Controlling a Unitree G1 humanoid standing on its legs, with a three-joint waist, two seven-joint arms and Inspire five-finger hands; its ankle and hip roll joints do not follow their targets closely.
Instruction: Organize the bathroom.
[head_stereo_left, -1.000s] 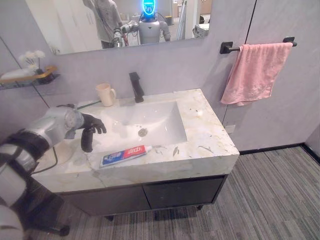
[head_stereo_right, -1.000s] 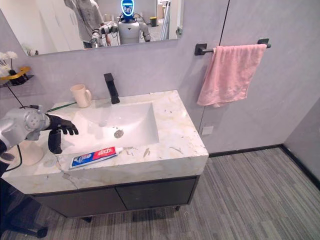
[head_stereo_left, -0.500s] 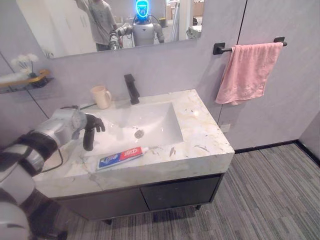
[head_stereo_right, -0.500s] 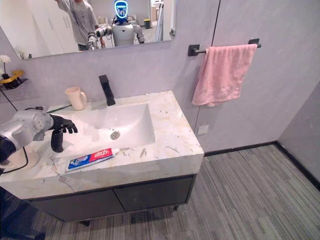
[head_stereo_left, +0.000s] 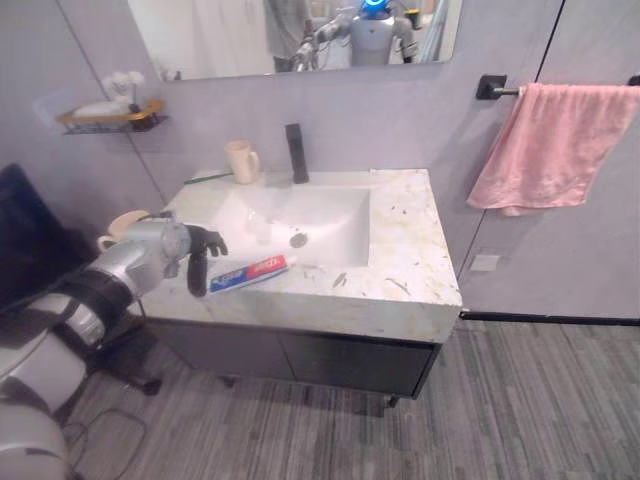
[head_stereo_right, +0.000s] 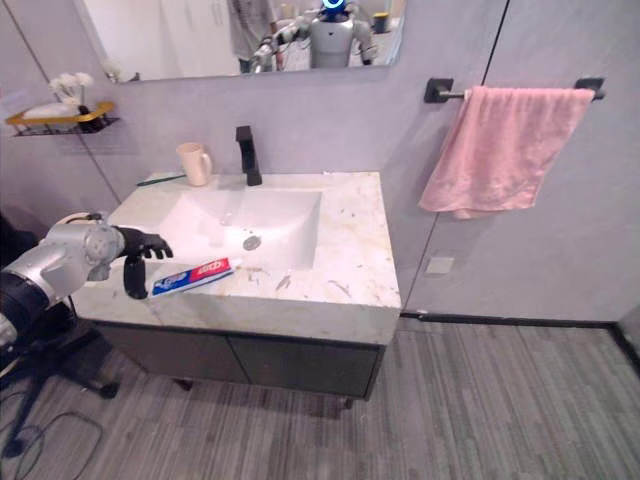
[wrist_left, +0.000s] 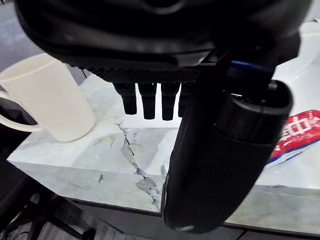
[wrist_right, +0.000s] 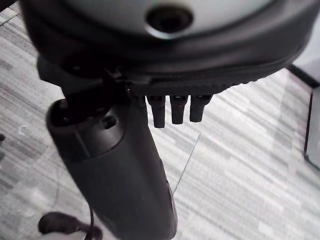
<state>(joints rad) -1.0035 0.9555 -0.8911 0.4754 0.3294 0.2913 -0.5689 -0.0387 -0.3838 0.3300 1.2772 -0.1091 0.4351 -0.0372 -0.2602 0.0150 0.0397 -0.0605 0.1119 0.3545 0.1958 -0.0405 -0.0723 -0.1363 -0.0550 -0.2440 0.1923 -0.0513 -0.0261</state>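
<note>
A red, white and blue toothpaste tube (head_stereo_left: 250, 272) lies flat on the marble counter (head_stereo_left: 410, 270) at the front edge of the sink basin (head_stereo_left: 310, 215). My left hand (head_stereo_left: 200, 255) hovers just beside the tube's left end, open, fingers straight and thumb pointing down, holding nothing. In the left wrist view the tube (wrist_left: 295, 137) shows past the thumb (wrist_left: 220, 160). A cream cup (head_stereo_left: 240, 160) stands at the back left by the black faucet (head_stereo_left: 296, 152), with a green toothbrush (head_stereo_left: 208, 178) lying next to it. My right hand (wrist_right: 165, 40) hangs open over the floor.
A second cream mug (wrist_left: 45, 102) stands on the counter's left end near my left hand. A pink towel (head_stereo_left: 555, 140) hangs on a black bar at the right wall. A small shelf (head_stereo_left: 100, 115) with flowers sits on the left wall under the mirror's side.
The whole picture has shifted, so the camera moved and the vanity sits further off. My left hand stays by the tube's left end, slightly closer to it.
</note>
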